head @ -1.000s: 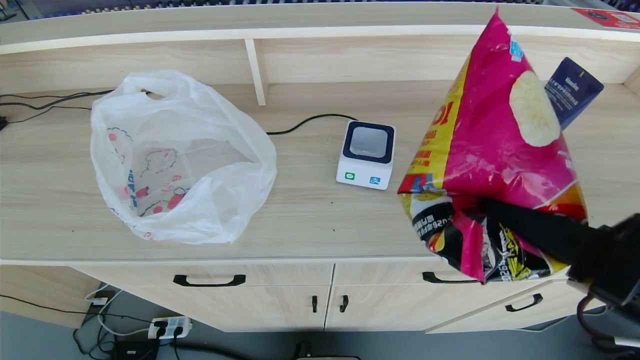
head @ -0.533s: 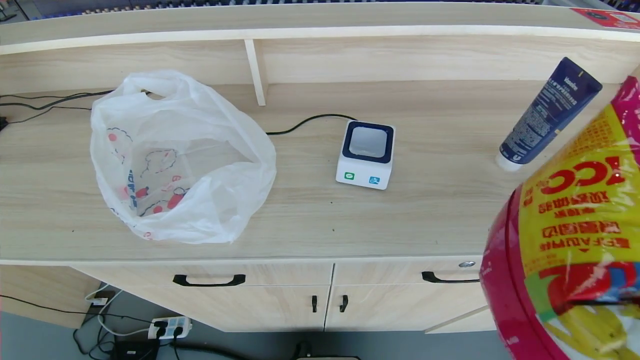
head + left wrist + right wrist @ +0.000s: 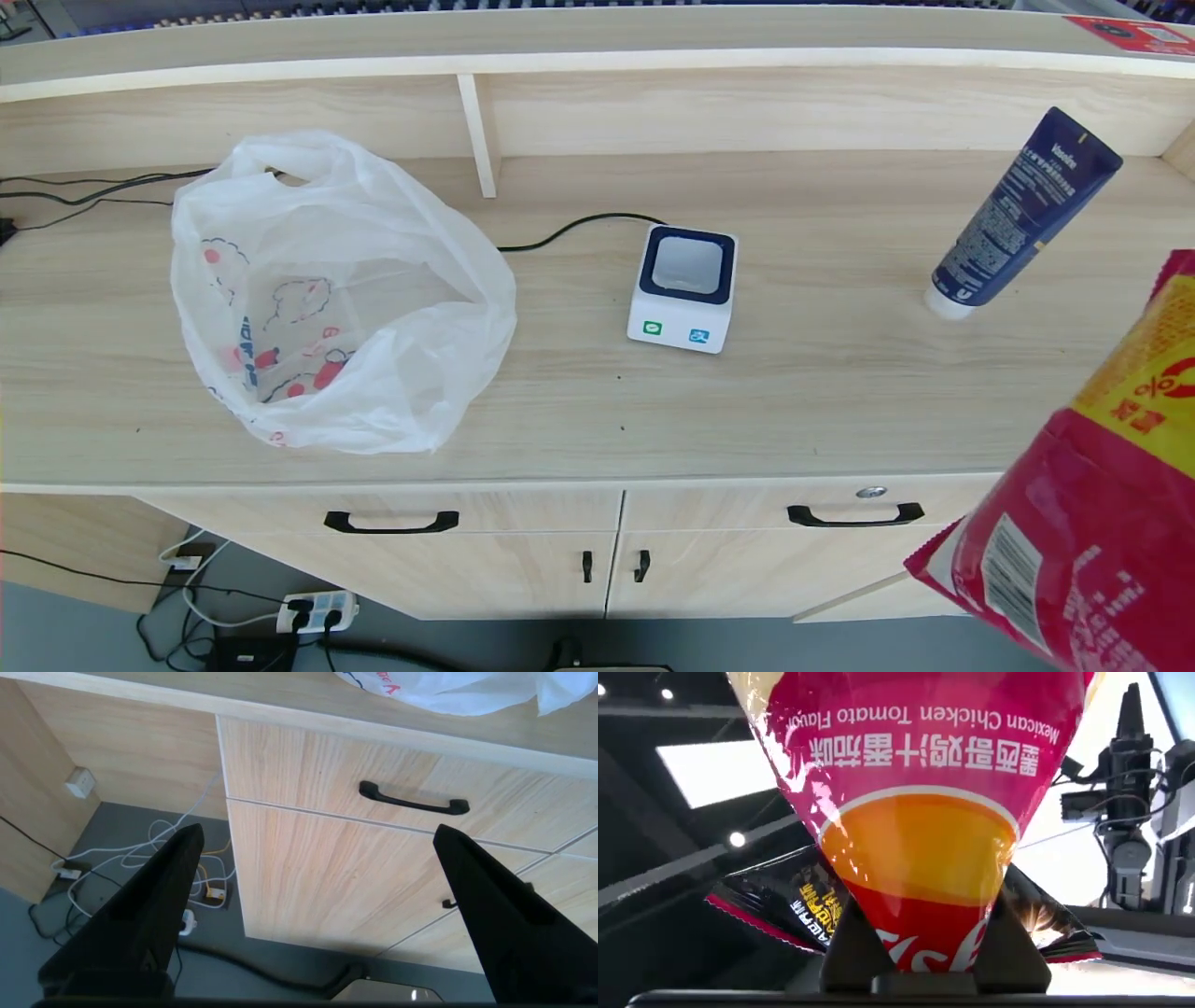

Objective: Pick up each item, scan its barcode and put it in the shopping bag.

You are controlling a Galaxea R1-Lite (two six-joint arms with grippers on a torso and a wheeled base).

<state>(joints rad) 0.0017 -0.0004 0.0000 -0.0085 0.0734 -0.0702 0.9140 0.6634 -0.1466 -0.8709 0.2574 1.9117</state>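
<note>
Nearest, at the right and in front of the counter's front edge, the pink and yellow foil snack bag (image 3: 1092, 523) hangs in the air, covering the corner of the right drawer. In the right wrist view the right gripper (image 3: 929, 938) is clamped on the lower seam of this snack bag (image 3: 915, 812), with its jaws pressed on the foil from both sides.

The left gripper (image 3: 318, 835) is in front of the counter's edge and faces a drawer front with a black handle (image 3: 413, 798). Its two dark fingers (image 3: 149, 915) stand wide apart with nothing between them.

On the light wooden counter (image 3: 579, 411) there is a wide bare strip along the front edge.

The white thin plastic shopping bag with red and blue print (image 3: 345, 289) lies at the left with its mouth open. It reaches close to the front edge.

The white cube scanner with a dark blue framed window (image 3: 686, 287) sits near the middle, well apart from the shopping bag. A black cable (image 3: 569, 229) runs from it to the left, toward the shopping bag.

At the right, a dark blue tube (image 3: 1022, 210) stands on its white cap, apart from the scanner.

Farthest, a low wooden back shelf with one upright divider (image 3: 476, 131) closes the counter.
</note>
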